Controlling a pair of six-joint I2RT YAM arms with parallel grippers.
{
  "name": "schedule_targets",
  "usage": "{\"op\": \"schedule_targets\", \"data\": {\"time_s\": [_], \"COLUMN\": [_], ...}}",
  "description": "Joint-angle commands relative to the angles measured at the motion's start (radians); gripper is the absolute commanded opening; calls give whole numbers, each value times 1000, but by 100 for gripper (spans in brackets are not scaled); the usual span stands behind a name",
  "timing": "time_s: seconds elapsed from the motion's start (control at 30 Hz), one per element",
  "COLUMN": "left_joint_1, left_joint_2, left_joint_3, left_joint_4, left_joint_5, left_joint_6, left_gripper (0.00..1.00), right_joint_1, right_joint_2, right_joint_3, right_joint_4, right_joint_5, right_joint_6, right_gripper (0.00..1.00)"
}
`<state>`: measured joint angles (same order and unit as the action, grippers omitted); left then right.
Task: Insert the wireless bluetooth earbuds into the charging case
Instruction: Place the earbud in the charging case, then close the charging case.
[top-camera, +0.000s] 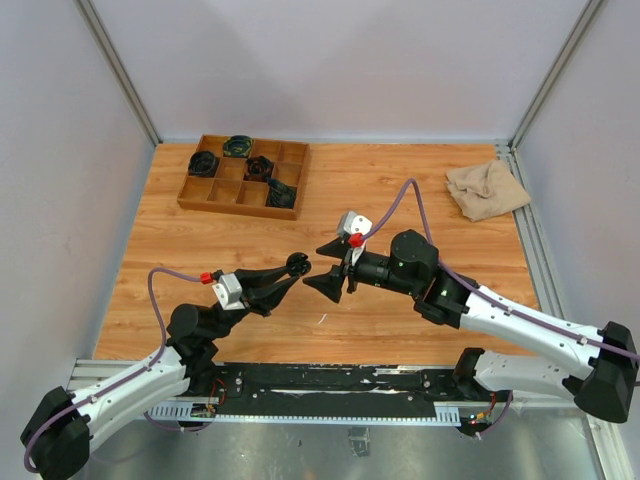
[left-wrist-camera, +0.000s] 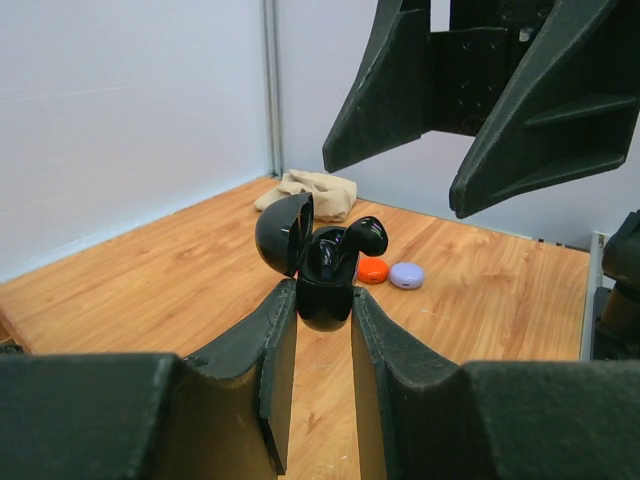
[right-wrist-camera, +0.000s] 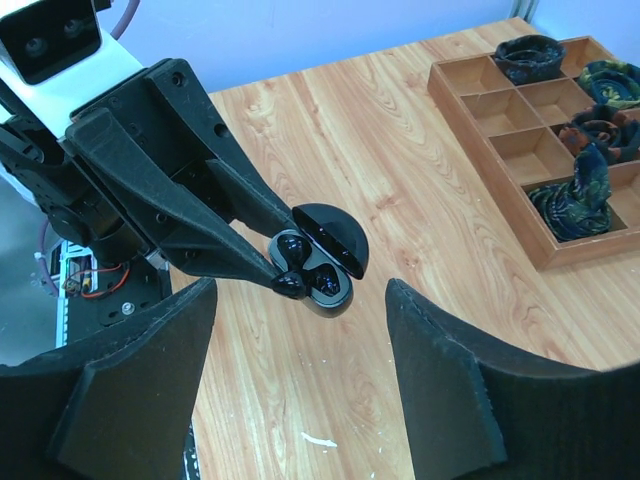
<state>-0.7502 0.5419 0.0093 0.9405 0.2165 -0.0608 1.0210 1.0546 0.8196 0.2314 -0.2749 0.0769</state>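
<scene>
The left gripper (left-wrist-camera: 324, 312) pinches a glossy black, rounded charging case (right-wrist-camera: 322, 262), its domed lid hinged open, above the wood-grain worktop (right-wrist-camera: 400, 130). A smooth black earbud (left-wrist-camera: 366, 236) sits tilted, half out of the case's well. The right gripper (top-camera: 313, 266) hangs spread just beside the case.

The underside of the glossy black round charging case (left-wrist-camera: 320, 290) is hidden between the left gripper's (left-wrist-camera: 324, 298) fingers. The compartmented wooden tray (right-wrist-camera: 482, 160) is cut off at the right wrist view's edge.
</scene>
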Motion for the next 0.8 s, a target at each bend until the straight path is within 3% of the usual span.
{"op": "schedule_targets", "data": {"time_s": [0.0, 0.77], "left_joint_1": [-5, -5], "left_joint_2": [0, -5], "left_joint_3": [-16, -18], "left_joint_4": [27, 38], "left_joint_5": [-20, 7], "left_joint_6": [-3, -10], "left_gripper": [0, 0], "right_joint_1": [13, 13], "right_joint_2": [-12, 41], "right_joint_3": [4, -1], "right_joint_4": [-4, 13], "right_joint_5": [50, 175], "right_joint_6": [-31, -44], "right_gripper": [71, 73]}}
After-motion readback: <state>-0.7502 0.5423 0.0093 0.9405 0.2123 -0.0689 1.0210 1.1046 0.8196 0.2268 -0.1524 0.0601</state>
